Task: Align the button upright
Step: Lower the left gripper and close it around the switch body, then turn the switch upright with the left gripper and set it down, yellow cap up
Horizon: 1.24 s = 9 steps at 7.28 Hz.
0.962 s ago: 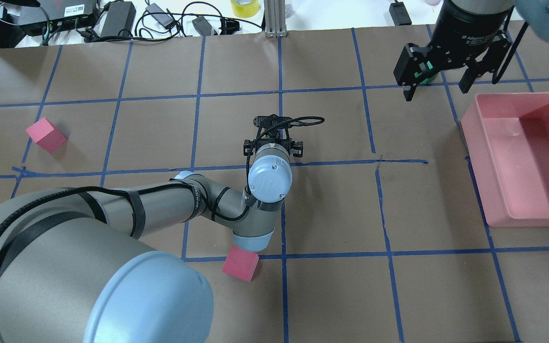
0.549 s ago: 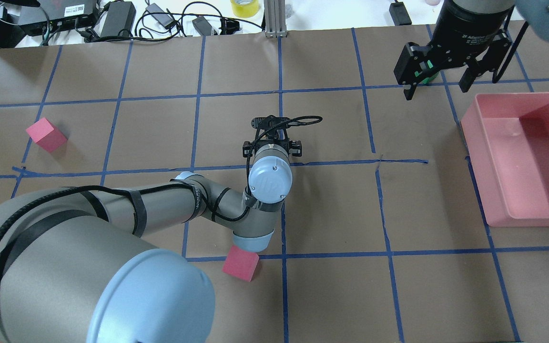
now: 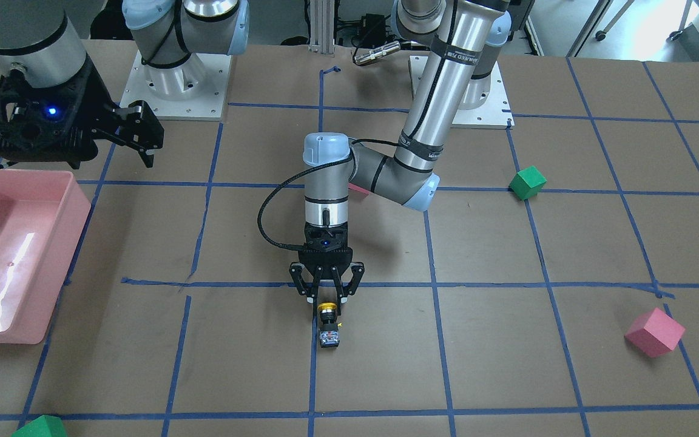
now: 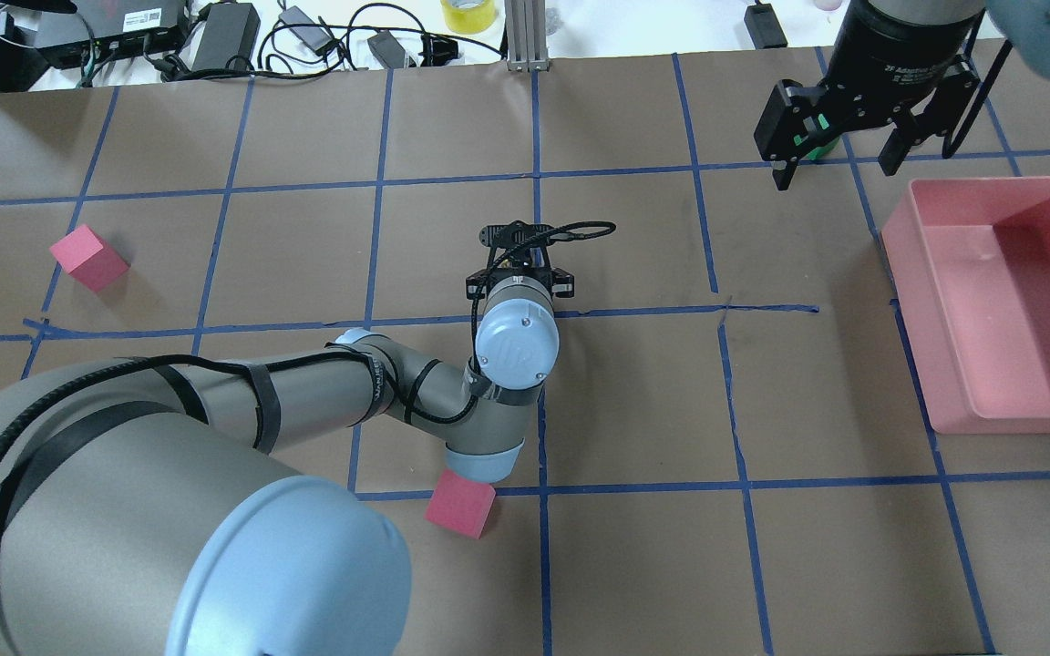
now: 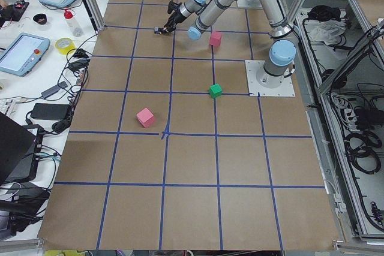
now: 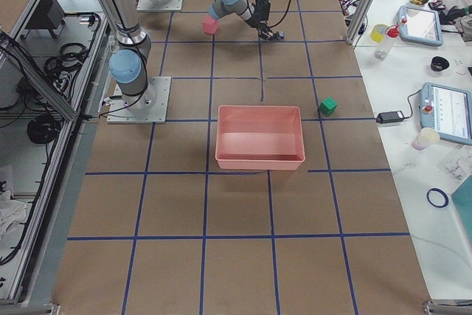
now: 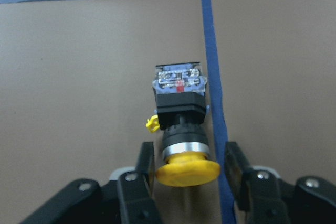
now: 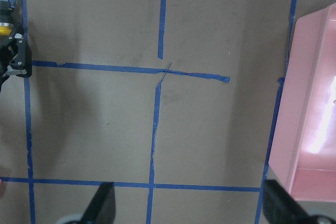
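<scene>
pink bin (image 3: 79, 206): sat just beside the right gripper (image 4: 832, 179).
right gripper: hung above the table, fingers spread, holding nothing.
left gripper (image 7: 189, 153): pointed down, closing, fingers straddling the yellow cap without a clear clamp.
button (image 7: 178, 106): lay on its side, cap between those fingers, grey base pointing away.
pink cube (image 3: 655, 332): well apart from the left gripper.
</scene>
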Each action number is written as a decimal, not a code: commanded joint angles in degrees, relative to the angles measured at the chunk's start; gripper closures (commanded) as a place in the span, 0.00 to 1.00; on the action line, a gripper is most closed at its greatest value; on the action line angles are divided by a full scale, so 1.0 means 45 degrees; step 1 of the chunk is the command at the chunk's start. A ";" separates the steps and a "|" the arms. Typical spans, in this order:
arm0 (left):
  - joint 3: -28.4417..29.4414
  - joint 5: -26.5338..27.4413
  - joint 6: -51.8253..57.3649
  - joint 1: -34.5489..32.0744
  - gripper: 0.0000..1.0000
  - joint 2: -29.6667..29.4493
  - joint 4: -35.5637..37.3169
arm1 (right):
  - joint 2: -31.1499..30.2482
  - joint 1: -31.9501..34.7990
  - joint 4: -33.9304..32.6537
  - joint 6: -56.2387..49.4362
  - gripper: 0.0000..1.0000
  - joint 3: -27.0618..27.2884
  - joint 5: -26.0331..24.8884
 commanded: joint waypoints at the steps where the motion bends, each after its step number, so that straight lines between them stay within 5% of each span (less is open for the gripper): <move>1: 0.0108 -0.0063 0.0172 0.0000 0.87 0.0399 -0.0208 | -0.0015 0.0000 -0.0007 0.0054 0.00 -0.0007 0.0000; 4: 0.1393 -0.0450 -0.0757 0.0407 0.84 0.1880 -0.4702 | -0.0015 -0.0020 -0.0007 0.0073 0.00 -0.0026 0.0000; 7: 0.3148 -0.3062 -0.4033 0.0936 0.83 0.3504 -1.2021 | -0.0015 -0.0020 -0.0007 0.0073 0.00 -0.0007 0.0000; 9: 0.3702 -0.6199 -0.6962 0.1675 0.88 0.3586 -1.4384 | -0.0015 -0.0020 -0.0007 0.0112 0.00 -0.0026 0.0020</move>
